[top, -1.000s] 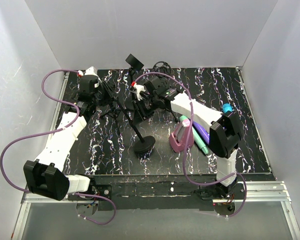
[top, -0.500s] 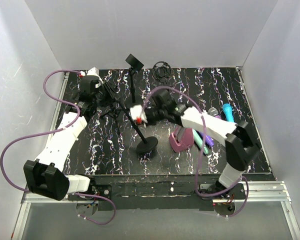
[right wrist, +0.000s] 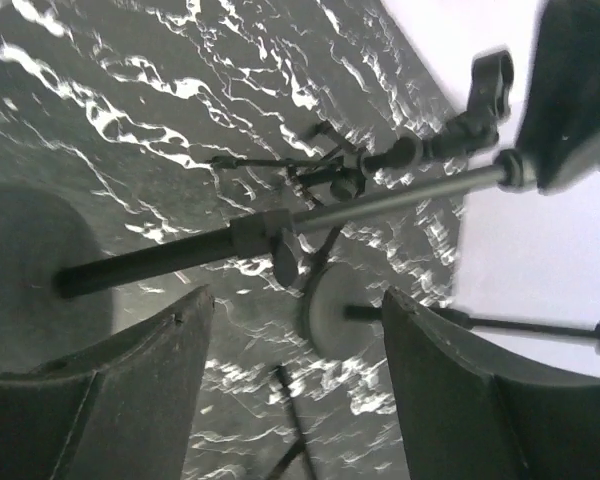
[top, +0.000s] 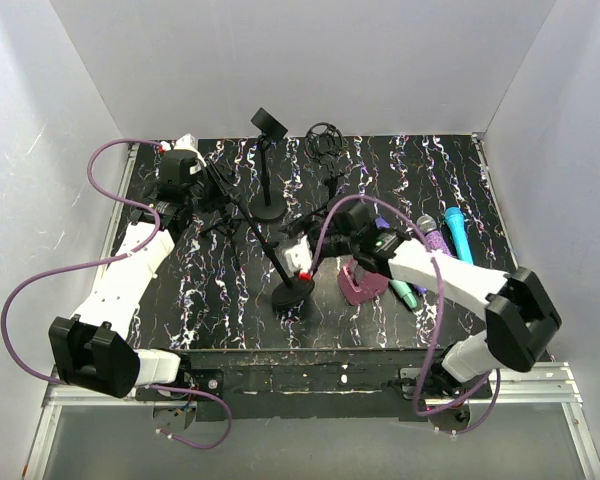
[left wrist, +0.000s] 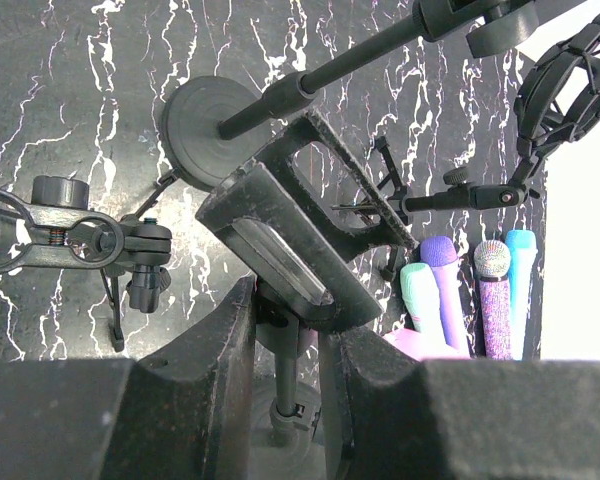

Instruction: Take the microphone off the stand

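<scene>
Black and empty, the rectangular clamp atop the slanted black metal stand carries no microphone. The left end effector pinches the stand's pole just under it. Within the last second the right end effector turned beside the stand's pole and spread, holding nothing. Four coloured handheld microphones lie toward the right edge of the black marbled tabletop, but the right end effector is still at work by the stand. Whether any microphone came off cannot be told.
</scene>
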You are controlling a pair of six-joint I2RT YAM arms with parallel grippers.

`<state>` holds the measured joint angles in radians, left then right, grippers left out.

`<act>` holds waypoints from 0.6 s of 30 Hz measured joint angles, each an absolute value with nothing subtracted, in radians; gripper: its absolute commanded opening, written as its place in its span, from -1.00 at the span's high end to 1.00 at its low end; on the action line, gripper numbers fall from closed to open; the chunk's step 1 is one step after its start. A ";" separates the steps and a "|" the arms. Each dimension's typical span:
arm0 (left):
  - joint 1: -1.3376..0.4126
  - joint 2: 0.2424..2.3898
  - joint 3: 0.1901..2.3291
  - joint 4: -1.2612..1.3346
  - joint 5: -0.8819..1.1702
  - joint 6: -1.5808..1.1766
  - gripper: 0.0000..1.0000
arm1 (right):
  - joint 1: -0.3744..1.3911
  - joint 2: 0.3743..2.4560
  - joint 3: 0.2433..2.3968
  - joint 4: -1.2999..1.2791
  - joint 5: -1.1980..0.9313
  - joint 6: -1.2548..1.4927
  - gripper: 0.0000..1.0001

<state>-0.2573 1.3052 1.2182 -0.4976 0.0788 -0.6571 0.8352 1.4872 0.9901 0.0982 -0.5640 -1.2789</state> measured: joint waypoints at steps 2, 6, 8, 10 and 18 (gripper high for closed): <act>-0.257 1.305 1.218 -0.498 0.079 -0.656 1.00 | 0.831 1.453 1.057 -0.019 -0.543 -1.124 -0.40; -0.257 1.305 1.218 -0.497 0.079 -0.654 1.00 | 0.810 1.499 1.365 -0.266 -0.507 -0.664 -0.35; -0.257 1.305 1.218 -0.498 0.078 -0.651 1.00 | 0.793 1.574 1.558 -0.408 -0.512 -0.406 -0.29; -0.257 1.303 1.218 -0.501 0.078 -0.647 1.00 | 0.780 1.631 1.650 -0.484 -0.530 -0.236 -0.22; -0.258 1.295 1.218 -0.503 0.078 -0.632 1.00 | 0.728 1.850 1.682 -0.695 -0.651 0.091 -0.23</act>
<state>-0.2577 1.2945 1.2182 -0.5034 0.0784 -0.6315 0.7284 1.8500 1.6821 -0.6949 -0.6510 0.0910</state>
